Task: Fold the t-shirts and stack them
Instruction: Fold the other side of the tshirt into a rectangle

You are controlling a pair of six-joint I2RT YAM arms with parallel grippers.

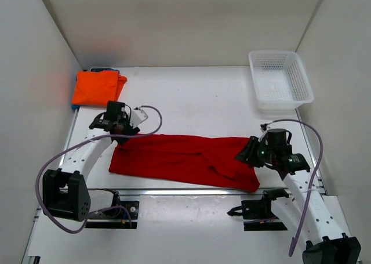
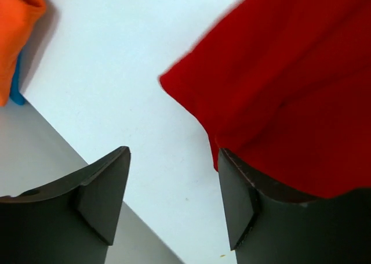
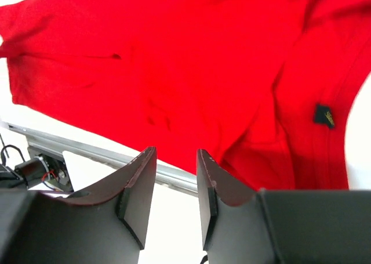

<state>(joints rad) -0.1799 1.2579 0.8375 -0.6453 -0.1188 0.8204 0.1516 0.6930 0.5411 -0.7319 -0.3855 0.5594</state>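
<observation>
Left gripper (image 2: 174,159): the jaws stand wide apart with nothing between them. Through the gap I see only bare white table (image 2: 116,61). My right-hand finger (image 2: 243,200) sits at the hem of the deep red shirt (image 2: 290,72); the cloth edge meets the top of that finger in the wrist view, but I cannot tell whether the two touch. The left-hand finger (image 2: 104,194) is clear of the cloth.

Right gripper (image 3: 175,154): the jaws are parted by a narrow gap and grasp nothing. They hang above the near edge of the deep red shirt (image 3: 174,61), with the metal rail (image 3: 87,151) of the table edge visible below the fingertips. A small dark label (image 3: 324,116) shows on the cloth to the right of the fingers.

Location of work items, overhead view:
- Deep red shirt (image 1: 185,159): lies spread in a long band along the near side of the table (image 1: 191,96), between the left gripper (image 1: 114,118) at its left end and the right gripper (image 1: 246,154) at its right end.
- Orange shirt (image 1: 95,89): folded, in the far left corner, well apart from the red one.
- Blue shirt (image 1: 74,106): under the orange shirt; only thin edges show.
- White lattice basket (image 1: 290,84): in the far right corner.
</observation>
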